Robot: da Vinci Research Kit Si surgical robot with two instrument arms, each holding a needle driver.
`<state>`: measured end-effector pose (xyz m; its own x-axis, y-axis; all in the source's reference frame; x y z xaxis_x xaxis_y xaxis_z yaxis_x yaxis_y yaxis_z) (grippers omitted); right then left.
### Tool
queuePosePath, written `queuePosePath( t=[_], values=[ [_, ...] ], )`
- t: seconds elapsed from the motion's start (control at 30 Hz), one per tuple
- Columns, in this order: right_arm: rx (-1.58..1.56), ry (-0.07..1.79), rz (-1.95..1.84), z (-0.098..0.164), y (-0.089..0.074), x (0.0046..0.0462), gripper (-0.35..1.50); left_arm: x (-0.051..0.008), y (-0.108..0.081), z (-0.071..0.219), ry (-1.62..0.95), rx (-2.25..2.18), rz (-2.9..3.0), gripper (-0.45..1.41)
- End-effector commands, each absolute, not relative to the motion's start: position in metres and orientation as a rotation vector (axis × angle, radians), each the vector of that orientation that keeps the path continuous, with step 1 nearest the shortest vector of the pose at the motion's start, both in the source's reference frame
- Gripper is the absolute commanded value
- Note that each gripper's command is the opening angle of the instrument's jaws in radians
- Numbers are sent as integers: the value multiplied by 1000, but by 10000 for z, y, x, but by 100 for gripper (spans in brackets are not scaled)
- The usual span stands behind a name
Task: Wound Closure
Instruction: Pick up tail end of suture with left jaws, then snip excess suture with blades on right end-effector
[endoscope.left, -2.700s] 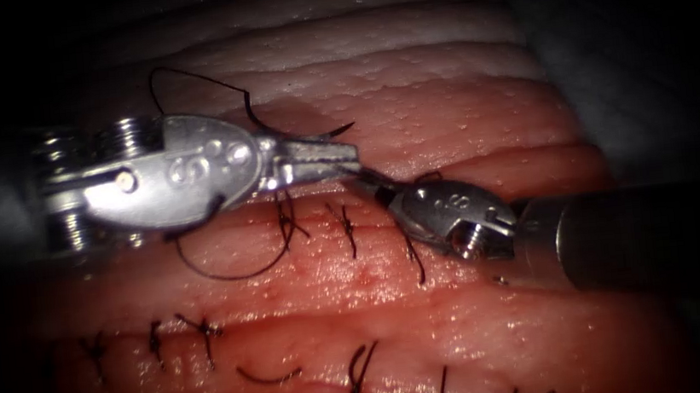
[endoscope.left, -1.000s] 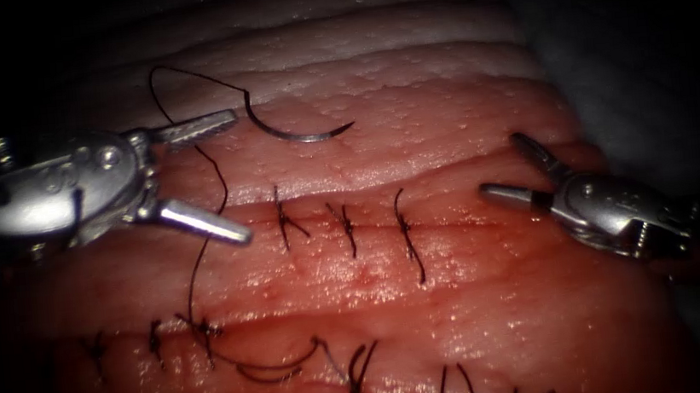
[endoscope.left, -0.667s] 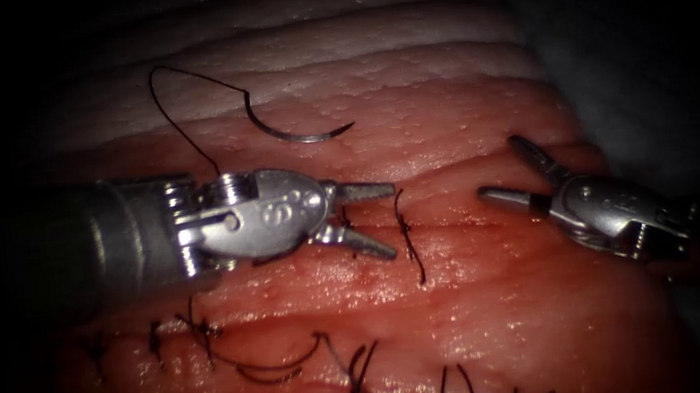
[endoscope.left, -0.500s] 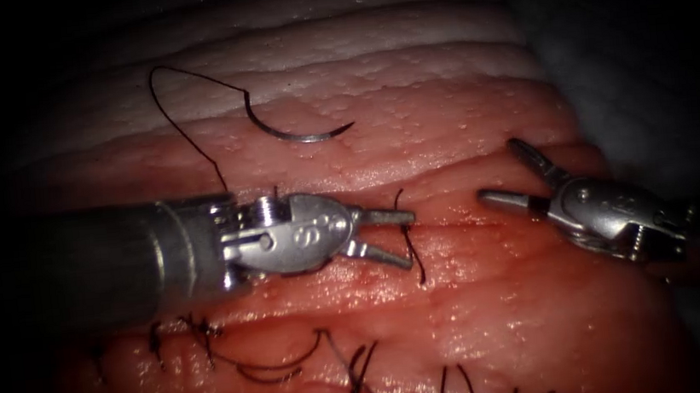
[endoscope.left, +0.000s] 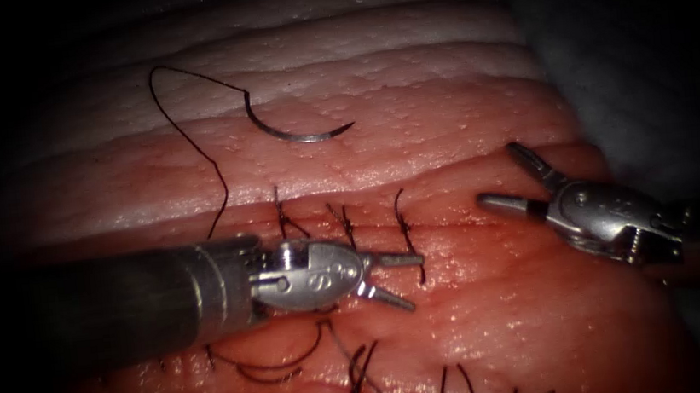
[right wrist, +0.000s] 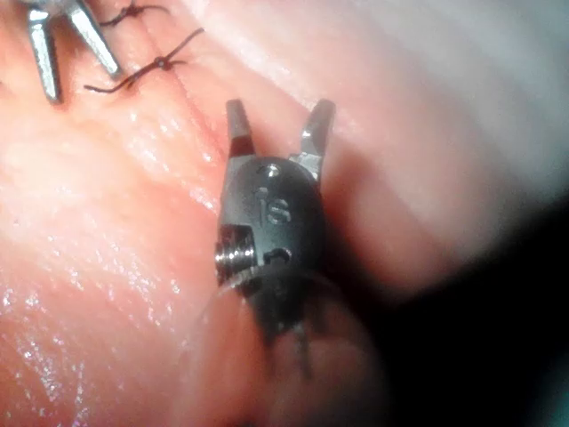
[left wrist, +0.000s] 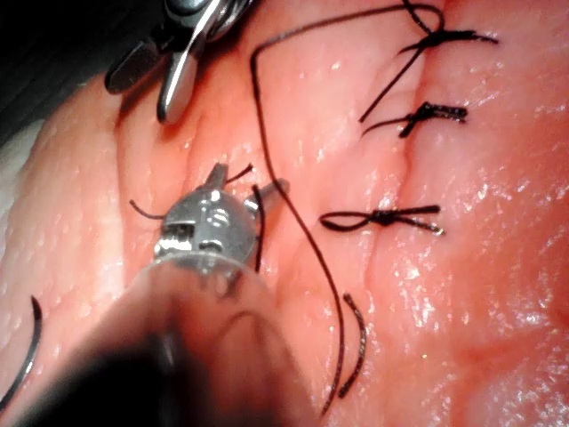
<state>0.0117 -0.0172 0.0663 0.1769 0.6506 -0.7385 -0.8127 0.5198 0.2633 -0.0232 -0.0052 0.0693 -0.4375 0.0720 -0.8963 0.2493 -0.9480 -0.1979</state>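
The curved needle (endoscope.left: 301,133) lies free on the tissue (endoscope.left: 462,117) above the stitched cut, held by neither tool; it is also on the tissue in the left wrist view (left wrist: 27,356). Its thread (endoscope.left: 191,147) loops up left, then runs down behind the left tool's shaft. My left tool (endoscope.left: 414,283) is open and holds nothing, its jaws just below the rightmost of three stitches (endoscope.left: 408,234). My right tool (endoscope.left: 498,175) is open and empty at the cut's right end. The left tool (left wrist: 249,178) and right tool (right wrist: 278,116) stand open in their wrist views.
A second row of dark stitches (endoscope.left: 354,376) with loose thread ends crosses the tissue lower down. Red fluid wets the tissue around both rows. The right tool (left wrist: 169,62) sits beyond the left tool in the left wrist view. Dark surroundings lie past the tissue's right edge.
Both tools were together over the stitches, then let go and drew apart. The left tool has since come back right and downward, open. The needle has stayed put; the right tool barely moved.
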Motion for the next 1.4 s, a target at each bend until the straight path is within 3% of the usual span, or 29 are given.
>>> queuePosePath(
  t=[0.03,0.23,0.27,0.37,0.5,0.63,1.03,1.4],
  values=[
    [-206,926,1045,670,-173,124,106,-238,-49,699,452,1598,-2542,23],
    [-205,923,1043,671,-174,125,105,-245,-43,703,439,1596,-2546,11],
    [-205,923,1043,671,-174,125,105,-246,-43,703,444,1597,-2551,3],
    [-204,923,1043,671,-175,125,105,-246,-41,705,449,1599,-2554,-45],
    [-205,923,1043,671,-176,126,106,-244,-41,706,462,1603,-2556,-45],
    [-159,956,959,669,-180,134,123,-232,-36,703,461,1603,-2554,-45],
    [-54,1064,515,639,-209,199,115,-203,-7,686,400,1664,-2604,-45],
    [-169,1036,499,650,-190,240,115,-205,-11,682,396,1660,-2611,-45]
  ],
)
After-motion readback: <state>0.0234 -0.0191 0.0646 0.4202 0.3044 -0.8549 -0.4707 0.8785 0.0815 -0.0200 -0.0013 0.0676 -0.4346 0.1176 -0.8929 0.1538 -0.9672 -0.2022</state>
